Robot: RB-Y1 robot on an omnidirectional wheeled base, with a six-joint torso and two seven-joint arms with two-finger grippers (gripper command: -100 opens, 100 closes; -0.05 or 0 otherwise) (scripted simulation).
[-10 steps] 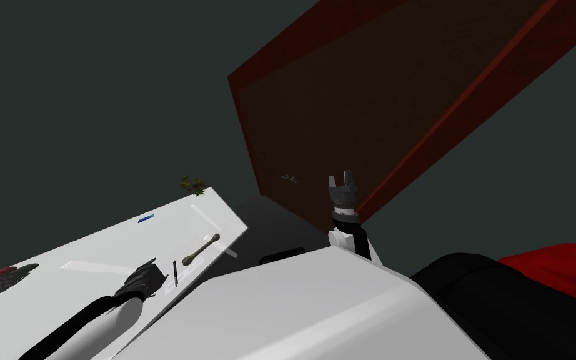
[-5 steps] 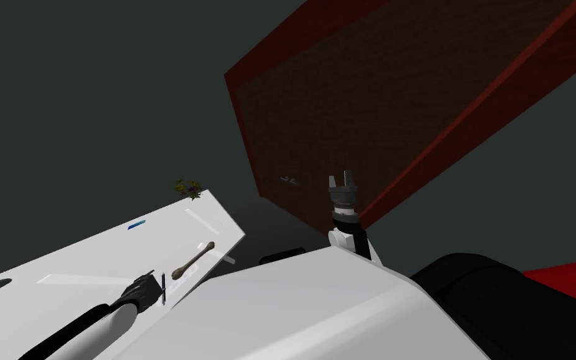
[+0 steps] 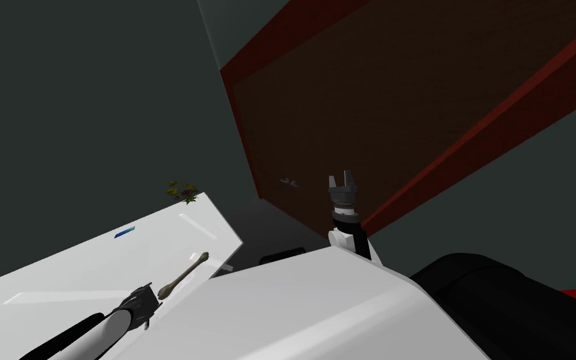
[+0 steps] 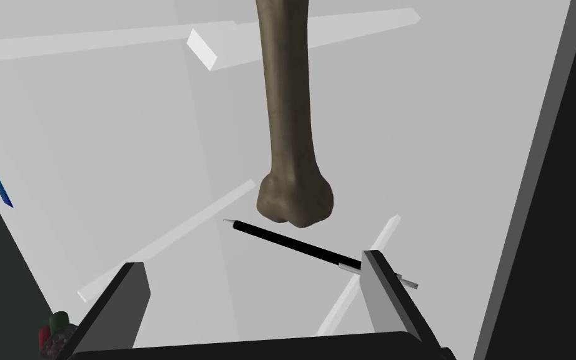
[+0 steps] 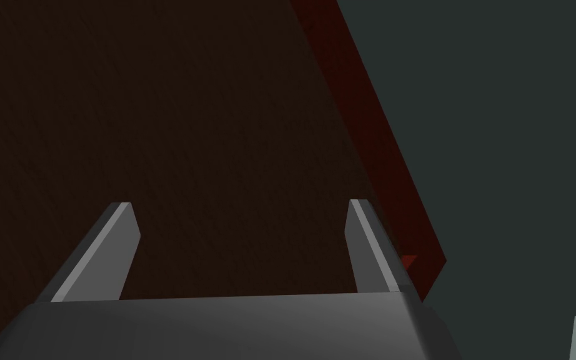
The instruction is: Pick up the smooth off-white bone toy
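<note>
Having drawn nearer over the flat white tabletop (image 4: 93, 125), now hold left claw (image 4: 253, 259) open, short of the long drab-brown bone toy (image 4: 287, 125) lying there, slim black pen (image 4: 293, 245) between, right claw (image 5: 240, 203) open aloft: grasp seemingly next.

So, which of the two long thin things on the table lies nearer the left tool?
The thin black pen, lying crosswise just ahead of the open left tool; the thicker brownish bone lies beyond it.

white table (image 3: 62, 275) beside red-edged brown panel (image 3: 405, 112)
</note>
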